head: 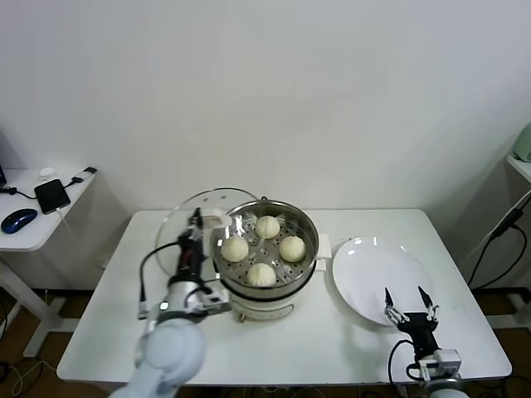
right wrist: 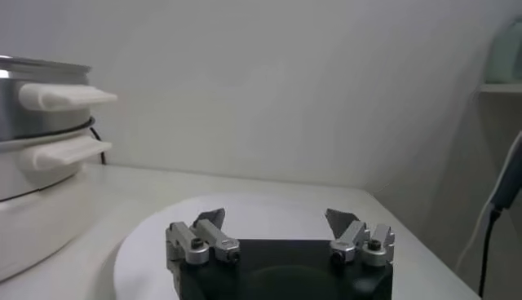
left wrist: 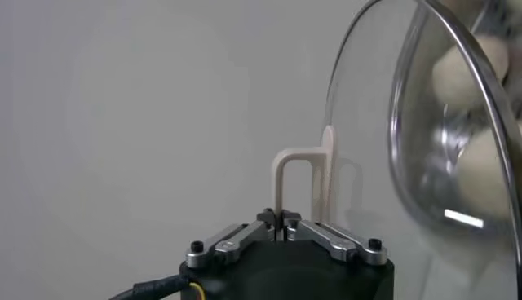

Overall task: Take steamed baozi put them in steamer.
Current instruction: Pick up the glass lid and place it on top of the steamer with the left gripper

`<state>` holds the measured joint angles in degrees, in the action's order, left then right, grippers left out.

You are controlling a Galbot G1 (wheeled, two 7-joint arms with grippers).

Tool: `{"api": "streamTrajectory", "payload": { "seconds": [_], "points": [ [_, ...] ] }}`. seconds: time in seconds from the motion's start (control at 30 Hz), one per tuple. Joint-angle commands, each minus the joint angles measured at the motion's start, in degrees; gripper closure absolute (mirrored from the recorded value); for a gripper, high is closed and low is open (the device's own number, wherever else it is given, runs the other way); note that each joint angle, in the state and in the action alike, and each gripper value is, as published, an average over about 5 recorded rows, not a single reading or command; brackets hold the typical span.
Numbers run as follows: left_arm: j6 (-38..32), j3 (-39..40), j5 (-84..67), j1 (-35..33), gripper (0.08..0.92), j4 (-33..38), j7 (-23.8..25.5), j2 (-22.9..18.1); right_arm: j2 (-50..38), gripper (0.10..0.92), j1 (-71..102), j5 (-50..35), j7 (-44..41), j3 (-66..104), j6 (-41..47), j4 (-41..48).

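Note:
Four cream-white baozi sit on the perforated tray inside the steel steamer: one at the back, one on the left, one on the right, one at the front. My left gripper is shut on the white handle of the glass lid, which it holds tilted on edge just left of the steamer. In the left wrist view the gripper pinches the handle, and two baozi show through the lid. My right gripper is open and empty.
A flat white plate lies right of the steamer, with my right gripper at its near edge. The steamer's side handles show in the right wrist view. A side table with a phone and mouse stands far left.

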<state>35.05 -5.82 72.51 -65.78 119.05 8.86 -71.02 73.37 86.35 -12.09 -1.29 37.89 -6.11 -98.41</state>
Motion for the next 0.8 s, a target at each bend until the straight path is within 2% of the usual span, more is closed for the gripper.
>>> {"api": "streamTrajectory", "payload": {
  "seconds": [0.03,0.43,0.57,0.8],
  "points": [
    [6.58,10.98,7.30,5.21,0.868,1.04,4.99,-4.86,0.08,0.203,0.47,0.13,-0.12,0.21,-1.97,1.18],
    [8.02,18.55,19.84,5.60,0.868,-9.33,5.20,-16.79,0.55,0.203,1.25,0.16,0.35,1.17,-4.11,2.37],
    [8.29,18.35,20.44,6.72,0.868,-13.22,4.59,-18.50,0.73,0.203,1.11,0.26,0.65,1.29,-4.43,2.61],
    [8.90,16.46,20.90,8.03,0.868,-17.19,4.05,-18.88,1.35,0.203,0.69,0.82,1.14,1.16,-5.07,3.02]
  ]
}}
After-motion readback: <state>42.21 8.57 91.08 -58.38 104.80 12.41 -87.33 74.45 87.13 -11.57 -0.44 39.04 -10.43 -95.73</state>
